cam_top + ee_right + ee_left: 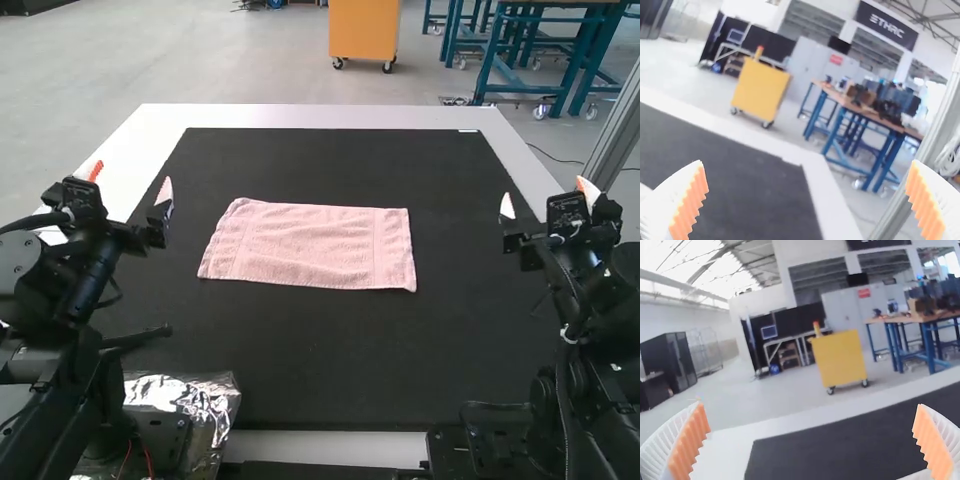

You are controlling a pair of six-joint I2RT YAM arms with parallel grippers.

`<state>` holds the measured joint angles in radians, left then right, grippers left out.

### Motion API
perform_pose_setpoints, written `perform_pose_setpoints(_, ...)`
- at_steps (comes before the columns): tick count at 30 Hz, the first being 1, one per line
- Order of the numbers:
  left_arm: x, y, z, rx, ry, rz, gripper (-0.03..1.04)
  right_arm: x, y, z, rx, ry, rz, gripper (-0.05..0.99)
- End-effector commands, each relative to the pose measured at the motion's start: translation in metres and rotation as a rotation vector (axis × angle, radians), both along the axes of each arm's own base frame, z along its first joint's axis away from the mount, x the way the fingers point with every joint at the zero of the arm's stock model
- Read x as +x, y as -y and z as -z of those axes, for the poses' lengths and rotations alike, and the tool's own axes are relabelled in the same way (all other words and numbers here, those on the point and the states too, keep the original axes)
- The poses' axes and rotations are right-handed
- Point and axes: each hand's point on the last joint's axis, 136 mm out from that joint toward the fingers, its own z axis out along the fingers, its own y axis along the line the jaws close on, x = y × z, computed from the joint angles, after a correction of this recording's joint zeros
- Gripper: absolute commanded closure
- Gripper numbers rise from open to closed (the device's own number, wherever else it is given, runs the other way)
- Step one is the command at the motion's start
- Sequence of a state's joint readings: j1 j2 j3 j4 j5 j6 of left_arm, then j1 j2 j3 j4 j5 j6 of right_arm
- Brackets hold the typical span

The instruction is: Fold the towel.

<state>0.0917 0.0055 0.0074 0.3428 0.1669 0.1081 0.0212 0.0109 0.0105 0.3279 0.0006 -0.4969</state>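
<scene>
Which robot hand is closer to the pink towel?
Left. The left gripper hangs open a little left of the towel; the right gripper hangs open farther off to its right.

I'm seeing the towel looking like cloth, rough, fuzzy and matt. The black mat is looking matt, the white table smooth. Foil is shining, metallic, glossy and crinkled. My left gripper and right gripper are showing ribbed, plastic-looking fingers with matt, ridged pads.
</scene>
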Motion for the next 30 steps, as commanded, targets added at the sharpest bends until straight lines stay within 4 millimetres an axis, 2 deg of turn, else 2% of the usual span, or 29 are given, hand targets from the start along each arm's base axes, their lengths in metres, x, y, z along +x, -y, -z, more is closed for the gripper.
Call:
perform_pose_setpoints(1, -0.007, -0.004, -0.028, 0.029, 0.051, -0.035, 0.06, -0.007, 0.002, -0.04, 0.04, 0.065, -0.004, 0.03)
perform_pose_setpoints(4, -0.002, -0.005, -0.043, 0.021, 0.002, -0.04, 0.05, 0.002, 0.003, -0.071, 0.156, 0.04, -0.029, 0.03)
perform_pose_setpoints(6, 0.007, -0.009, -0.053, -0.019, -0.035, -0.046, 0.05, 0.02, 0.004, -0.084, 0.241, -0.013, -0.039, 0.03)
perform_pose_setpoints(8, 0.022, -0.011, -0.056, -0.071, -0.112, -0.036, 0.05, 0.044, 0.005, -0.089, 0.319, -0.089, -0.04, 0.03)
perform_pose_setpoints(11, 0.059, -0.015, -0.04, -0.182, -0.298, -0.029, 0.05, 0.084, 0.001, -0.061, 0.417, -0.297, -0.043, 0.03)
perform_pose_setpoints(13, 0.084, -0.021, -0.012, -0.239, -0.458, -0.048, 0.05, 0.105, -0.006, -0.03, 0.471, -0.454, -0.045, 0.03)
perform_pose_setpoints(16, 0.113, -0.028, 0.032, -0.254, -0.667, -0.101, 0.05, 0.124, -0.017, 0.021, 0.494, -0.668, -0.046, 0.03)
perform_pose_setpoints(17, 0.12, -0.028, 0.044, -0.256, -0.718, -0.105, 0.06, 0.123, -0.026, 0.042, 0.497, -0.764, -0.07, 0.03)
perform_pose_setpoints(19, 0.133, -0.029, 0.065, -0.259, -0.802, -0.112, 0.06, 0.127, -0.035, 0.069, 0.496, -0.865, -0.078, 0.03)
perform_pose_setpoints(24, 0.155, -0.029, 0.109, -0.271, -0.952, -0.121, 0.06, 0.128, -0.062, 0.094, 0.468, -0.938, -0.154, 0.03)
perform_pose_setpoints(27, 0.167, -0.026, 0.122, -0.267, -0.976, -0.115, 0.05, 0.13, -0.067, 0.108, 0.457, -0.968, -0.15, 0.03)
perform_pose_setpoints(30, 0.175, -0.018, 0.136, -0.244, -1.016, -0.098, 0.05, 0.131, -0.075, 0.131, 0.444, -1.034, -0.148, 0.03)
